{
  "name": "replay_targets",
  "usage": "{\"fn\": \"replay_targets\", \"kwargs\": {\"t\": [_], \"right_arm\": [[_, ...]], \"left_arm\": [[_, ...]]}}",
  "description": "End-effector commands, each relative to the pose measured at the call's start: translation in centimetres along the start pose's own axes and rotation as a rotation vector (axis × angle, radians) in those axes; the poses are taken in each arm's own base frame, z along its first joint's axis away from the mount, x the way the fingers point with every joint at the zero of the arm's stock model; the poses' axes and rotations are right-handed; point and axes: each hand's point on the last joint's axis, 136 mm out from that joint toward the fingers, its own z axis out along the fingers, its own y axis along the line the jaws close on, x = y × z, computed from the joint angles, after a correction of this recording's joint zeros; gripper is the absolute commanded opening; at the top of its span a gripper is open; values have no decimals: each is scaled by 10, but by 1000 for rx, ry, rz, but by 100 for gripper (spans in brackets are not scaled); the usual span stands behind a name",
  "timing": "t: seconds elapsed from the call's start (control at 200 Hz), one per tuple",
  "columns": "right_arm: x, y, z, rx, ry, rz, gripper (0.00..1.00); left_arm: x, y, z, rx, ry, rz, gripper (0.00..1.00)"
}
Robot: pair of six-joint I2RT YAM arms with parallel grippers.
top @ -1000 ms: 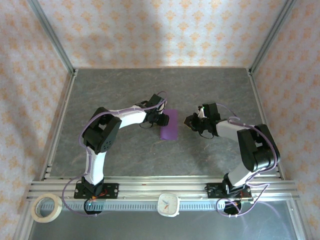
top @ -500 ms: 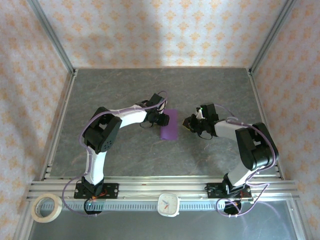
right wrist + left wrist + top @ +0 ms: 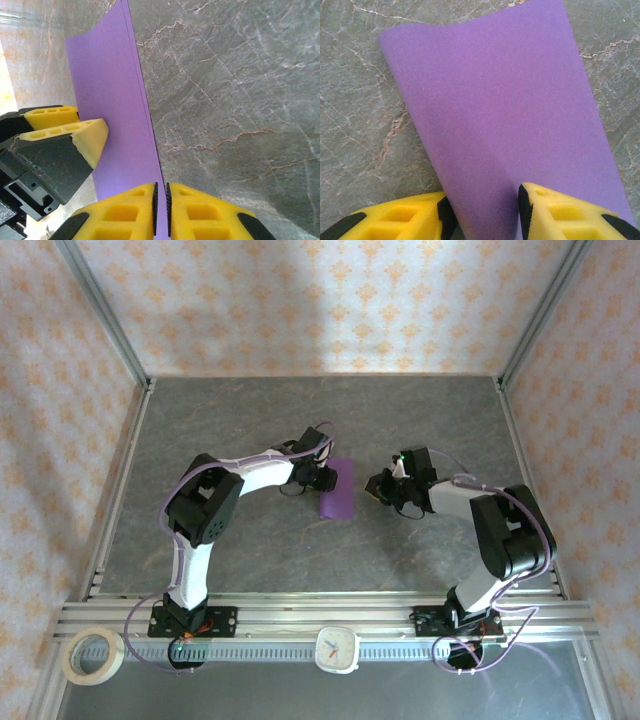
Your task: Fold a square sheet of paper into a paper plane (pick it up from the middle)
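The square sheet of paper (image 3: 338, 490) lies mid-table, purple and doubled over into a narrow strip. In the left wrist view the sheet (image 3: 495, 100) bows up in a hump that runs between the yellow fingers of my left gripper (image 3: 482, 210), and both pads touch it. The left gripper (image 3: 322, 480) sits at the strip's left side. My right gripper (image 3: 374, 487) is at the strip's right side. In the right wrist view the sheet's (image 3: 110, 100) two stacked edges run on beyond the fingers of my right gripper (image 3: 160, 205), which is nearly shut and does not hold them. The left gripper's fingers (image 3: 75, 135) show there too.
The grey marbled table (image 3: 250, 420) is boxed in by patterned walls and metal posts. A roll of tape (image 3: 92, 656) and a small white clock (image 3: 338, 648) lie on the near rail (image 3: 300, 615), in front of the arm bases.
My right gripper has shifted a little left, still just short of the paper's right edge. The left gripper's jaws have narrowed slightly on the hump. The paper has stayed in place.
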Motion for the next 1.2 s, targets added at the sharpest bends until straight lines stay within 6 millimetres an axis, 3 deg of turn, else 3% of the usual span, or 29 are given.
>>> {"fn": "replay_targets", "kwargs": {"t": [0.0,0.285,1.196], "right_arm": [[-5,8,3,-15,-9,-19,15],[-5,7,3,-13,-10,-18,16],[-3,7,2,-13,-11,-20,16]], "left_arm": [[33,36,42,-103,85,7,46],[31,37,40,-107,80,8,38],[29,40,41,-130,82,-9,51]]}}
